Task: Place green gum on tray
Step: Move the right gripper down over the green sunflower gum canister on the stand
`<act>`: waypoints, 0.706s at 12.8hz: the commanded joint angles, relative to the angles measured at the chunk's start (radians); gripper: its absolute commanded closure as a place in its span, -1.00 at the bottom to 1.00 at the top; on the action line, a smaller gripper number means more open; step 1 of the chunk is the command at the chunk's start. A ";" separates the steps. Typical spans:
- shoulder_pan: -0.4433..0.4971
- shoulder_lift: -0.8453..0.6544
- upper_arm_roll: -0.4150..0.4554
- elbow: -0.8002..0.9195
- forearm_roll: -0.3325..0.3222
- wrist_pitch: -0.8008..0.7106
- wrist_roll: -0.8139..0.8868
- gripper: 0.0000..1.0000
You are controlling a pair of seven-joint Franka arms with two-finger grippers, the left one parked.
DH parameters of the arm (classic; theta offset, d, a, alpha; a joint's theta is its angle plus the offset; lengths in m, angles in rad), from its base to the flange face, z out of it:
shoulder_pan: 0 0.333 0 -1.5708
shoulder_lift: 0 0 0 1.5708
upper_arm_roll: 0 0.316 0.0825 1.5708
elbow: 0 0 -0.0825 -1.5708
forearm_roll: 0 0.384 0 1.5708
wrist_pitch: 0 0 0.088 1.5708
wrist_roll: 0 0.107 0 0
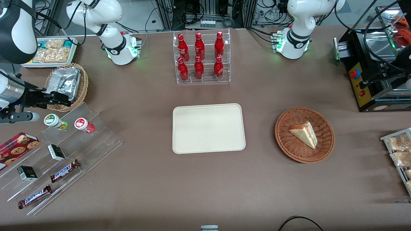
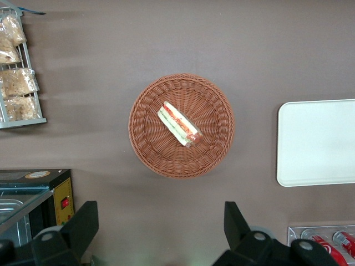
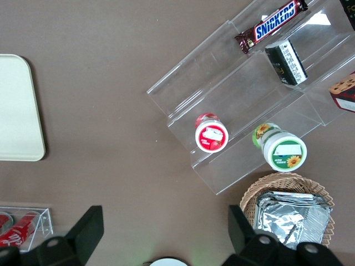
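Note:
The green gum (image 1: 53,120) is a white canister with a green base and a green-and-yellow lid label. It stands on the top step of a clear acrylic stand (image 1: 96,141), beside the red-lidded canister (image 1: 83,124). It also shows in the right wrist view (image 3: 284,151). The cream tray (image 1: 208,128) lies bare at the table's middle; a corner of it shows in the right wrist view (image 3: 16,111). My right gripper (image 1: 61,98) hovers above the table, open and empty, a little farther from the front camera than the green gum. In the wrist view the gripper (image 3: 166,224) has only bare table between its fingers.
The stand also holds Snickers bars (image 1: 64,170), small dark boxes (image 1: 56,152) and a cookie box (image 1: 17,146). A wicker basket with foil (image 1: 65,84) sits beside the gripper. A rack of red bottles (image 1: 201,57) and a sandwich basket (image 1: 304,134) stand near the tray.

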 commanded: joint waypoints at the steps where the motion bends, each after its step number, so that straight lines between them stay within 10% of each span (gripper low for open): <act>1: -0.002 0.008 -0.006 0.028 -0.024 -0.003 0.007 -1.00; 9: -0.094 0.024 -0.015 -0.084 -0.122 0.168 -0.429 -1.00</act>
